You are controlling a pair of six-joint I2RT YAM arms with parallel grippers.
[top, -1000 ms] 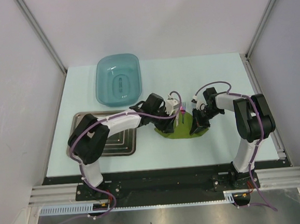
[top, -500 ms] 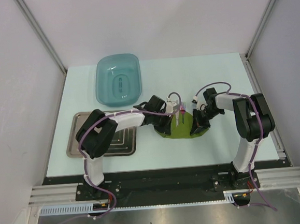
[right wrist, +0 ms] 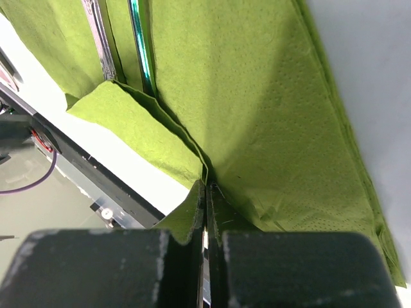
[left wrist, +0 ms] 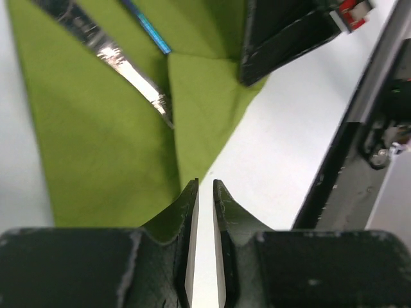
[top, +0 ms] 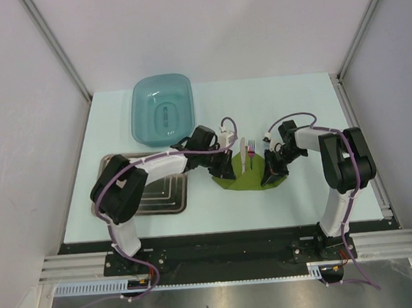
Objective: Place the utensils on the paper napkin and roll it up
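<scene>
The olive-green paper napkin [top: 249, 176] lies mid-table with the utensils [top: 246, 154] on it, a silver blade [left wrist: 131, 67] and a fork [top: 250, 149] side by side. My left gripper [top: 226, 168] sits low at the napkin's left edge [left wrist: 96, 141]. Its jaws stand a narrow gap apart [left wrist: 205, 183], with only white table showing between them. My right gripper [top: 270, 173] is at the napkin's right side, shut [right wrist: 207, 185] on a raised fold of the napkin [right wrist: 257, 96]. That fold leans toward the utensil handles [right wrist: 138, 45].
A teal plastic basin [top: 162, 118] stands at the back left. A steel tray [top: 109, 164] lies under my left arm at the left. The right gripper's black body [left wrist: 282, 32] shows just beyond the napkin in the left wrist view.
My left gripper has stayed in about the same place, and its jaws have closed to a narrow gap. The right gripper has held still on the fold.
</scene>
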